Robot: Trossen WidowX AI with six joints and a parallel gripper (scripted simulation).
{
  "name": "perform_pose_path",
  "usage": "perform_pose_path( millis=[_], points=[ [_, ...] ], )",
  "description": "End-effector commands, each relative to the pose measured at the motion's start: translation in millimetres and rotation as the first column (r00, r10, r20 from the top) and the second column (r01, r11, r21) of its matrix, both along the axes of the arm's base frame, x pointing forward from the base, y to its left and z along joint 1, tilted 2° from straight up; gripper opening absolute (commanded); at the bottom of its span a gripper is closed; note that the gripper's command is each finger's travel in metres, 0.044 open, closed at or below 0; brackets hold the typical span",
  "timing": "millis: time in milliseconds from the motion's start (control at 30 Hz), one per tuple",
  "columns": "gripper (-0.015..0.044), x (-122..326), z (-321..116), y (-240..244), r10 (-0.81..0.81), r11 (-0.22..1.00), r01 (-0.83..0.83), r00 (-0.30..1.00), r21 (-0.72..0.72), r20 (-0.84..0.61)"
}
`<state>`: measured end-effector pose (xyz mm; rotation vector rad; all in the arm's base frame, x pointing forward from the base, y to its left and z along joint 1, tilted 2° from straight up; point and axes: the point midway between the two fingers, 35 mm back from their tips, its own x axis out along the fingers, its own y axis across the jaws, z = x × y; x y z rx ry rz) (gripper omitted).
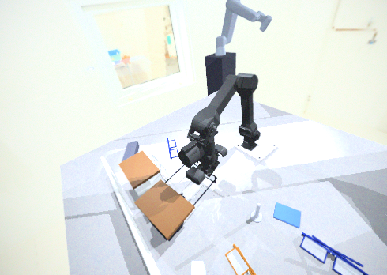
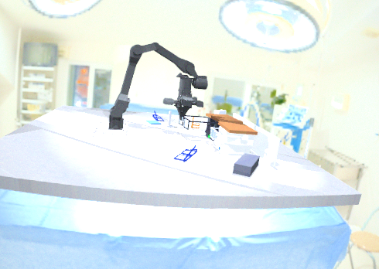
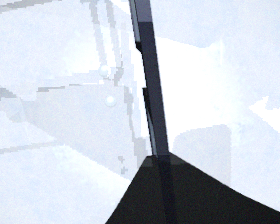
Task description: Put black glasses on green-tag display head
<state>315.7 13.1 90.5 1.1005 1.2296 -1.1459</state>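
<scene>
The black glasses (image 1: 204, 192) (image 2: 197, 116) (image 3: 154, 75) hang from my gripper (image 1: 206, 174) (image 2: 182, 117) (image 3: 159, 163), which is shut on the front of the frame. The temples point at the dark head (image 2: 209, 130) (image 1: 165, 209) under the larger brown slab; in the top view their ends appear near its two front corners. Whether they touch it I cannot tell. A small green tag (image 2: 209, 136) shows low at the dark head. The other head, whitish (image 2: 236, 141), stands beside it under its own brown slab (image 1: 139, 169) (image 2: 237, 127). Noses and ears cannot be made out.
Blue glasses (image 1: 172, 148) (image 2: 186, 154) and a dark box (image 1: 130, 151) (image 2: 246, 165) lie near the whitish head. A small white stand (image 1: 257, 215), a blue pad (image 1: 287, 215), orange glasses (image 1: 241, 260) and larger blue glasses (image 1: 331, 253) are farther off.
</scene>
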Motion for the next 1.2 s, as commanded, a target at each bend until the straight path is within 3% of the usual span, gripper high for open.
perform_pose_path(
  millis=[0,1167],
  points=[
    [0.0000,6.3,-2.9,0.0,-0.003,1.000,0.003,1.000,-0.006,-0.011],
    [0.0000,59.4,-0.3,5.8,-0.003,1.000,0.003,1.000,-0.005,-0.006]
  ],
)
